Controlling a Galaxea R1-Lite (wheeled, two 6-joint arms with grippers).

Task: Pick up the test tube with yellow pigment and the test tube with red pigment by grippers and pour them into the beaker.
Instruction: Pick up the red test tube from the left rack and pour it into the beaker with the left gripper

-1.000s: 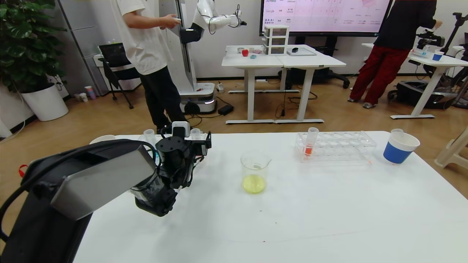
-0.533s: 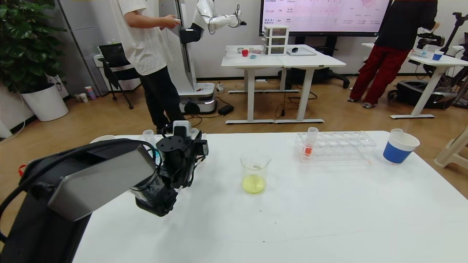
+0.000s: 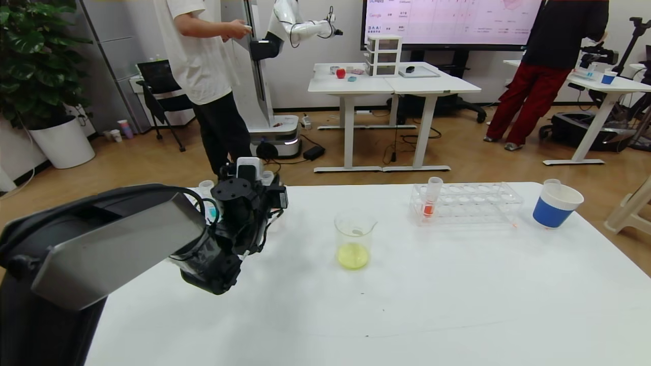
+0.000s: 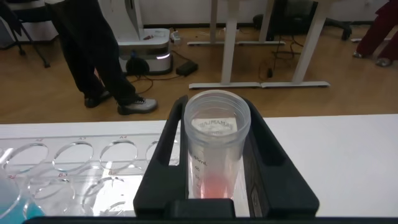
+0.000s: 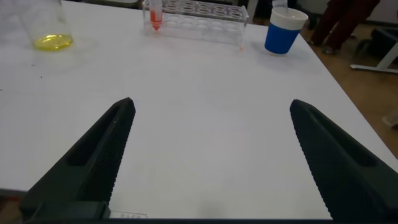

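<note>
Left gripper (image 4: pixel 217 186) clamped on test tube with red pigment (image 4: pixel 217 149) above rack (image 4: pixel 74 162) at table's far edge (image 3: pixel 356 186); beaker (image 3: pixel 354 239) well apart to its right; right gripper (image 5: pixel 211 155) wide, empty

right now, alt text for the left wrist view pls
The left gripper is shut on the test tube with red pigment, held upright above a clear rack on the white table.
</note>
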